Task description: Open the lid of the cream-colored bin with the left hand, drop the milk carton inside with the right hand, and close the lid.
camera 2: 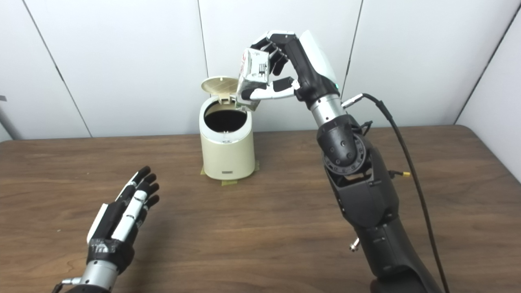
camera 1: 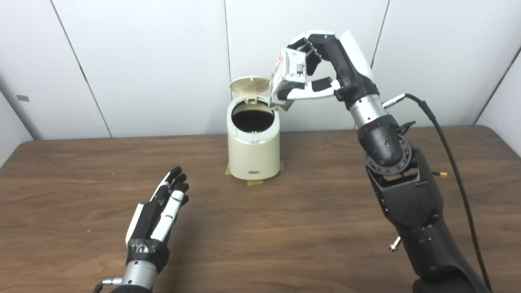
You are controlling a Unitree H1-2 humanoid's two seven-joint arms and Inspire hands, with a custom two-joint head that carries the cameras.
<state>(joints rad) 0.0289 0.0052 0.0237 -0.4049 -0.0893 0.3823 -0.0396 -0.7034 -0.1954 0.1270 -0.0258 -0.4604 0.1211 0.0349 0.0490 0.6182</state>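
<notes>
While the milk carton [camera 1: 287, 79] hangs tilted just above the right rim of the cream-colored bin [camera 1: 253, 150], the right hand [camera 1: 321, 67] has its fingers [camera 1: 303, 94] wrapped around it. Behind the dark round opening, the lid [camera 1: 249, 85] stands flipped up at the far side. Near left above the worktop [camera 1: 305, 228], the left hand [camera 1: 158, 213] hovers with fingers straight and slightly spread, holding nothing.

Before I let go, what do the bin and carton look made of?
Bin: apparently smooth cream plastic with a soft sheen. Carton: seemingly printed coated paperboard, creased at its edges, held in the right hand.
</notes>
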